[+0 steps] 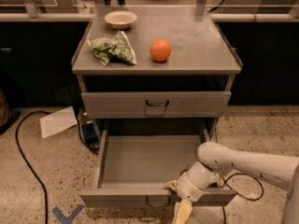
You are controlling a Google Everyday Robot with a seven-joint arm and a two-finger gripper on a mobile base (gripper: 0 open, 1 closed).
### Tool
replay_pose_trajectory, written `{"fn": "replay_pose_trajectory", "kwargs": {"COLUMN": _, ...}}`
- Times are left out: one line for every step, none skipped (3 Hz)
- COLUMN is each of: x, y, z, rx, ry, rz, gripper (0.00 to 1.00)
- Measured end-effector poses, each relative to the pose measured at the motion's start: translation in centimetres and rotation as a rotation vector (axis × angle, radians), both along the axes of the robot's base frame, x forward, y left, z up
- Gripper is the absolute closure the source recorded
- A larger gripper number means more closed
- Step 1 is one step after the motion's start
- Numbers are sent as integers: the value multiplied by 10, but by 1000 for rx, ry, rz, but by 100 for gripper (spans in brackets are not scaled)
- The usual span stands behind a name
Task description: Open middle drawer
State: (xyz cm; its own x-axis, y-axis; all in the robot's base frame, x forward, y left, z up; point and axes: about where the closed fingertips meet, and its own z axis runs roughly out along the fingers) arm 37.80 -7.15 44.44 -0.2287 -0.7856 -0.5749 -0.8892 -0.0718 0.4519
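The middle drawer (149, 164) is pulled far out of the grey cabinet, showing a plain shallow grey interior. Its front panel (117, 197) faces the camera, with a small dark loop handle (158, 202) at centre. My gripper (177, 199) is at the drawer's front edge, just right of the handle, on a white arm (247, 164) coming in from the right. The drawer above (156, 104) is shut.
On the cabinet top (201, 41) lie a white bowl (120, 18), a green chip bag (113, 48) and an orange (160, 50). A sheet of paper (57, 121) and black cables (28, 162) lie on the floor to the left. A dark counter runs behind.
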Motion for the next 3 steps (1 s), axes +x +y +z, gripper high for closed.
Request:
{"fn": "replay_pose_trajectory", "kwargs": {"x": -25, "y": -6, "z": 9, "rx": 26, "ry": 43, "rz": -11, "gripper": 0}}
{"fn": "replay_pose_trajectory", "kwargs": {"x": -25, "y": -6, "z": 9, "rx": 26, "ry": 43, "rz": -11, "gripper": 0}}
{"fn": "replay_pose_trajectory", "kwargs": {"x": -40, "y": -3, "z": 10, "rx": 36, "ry": 50, "rz": 19, "gripper": 0}}
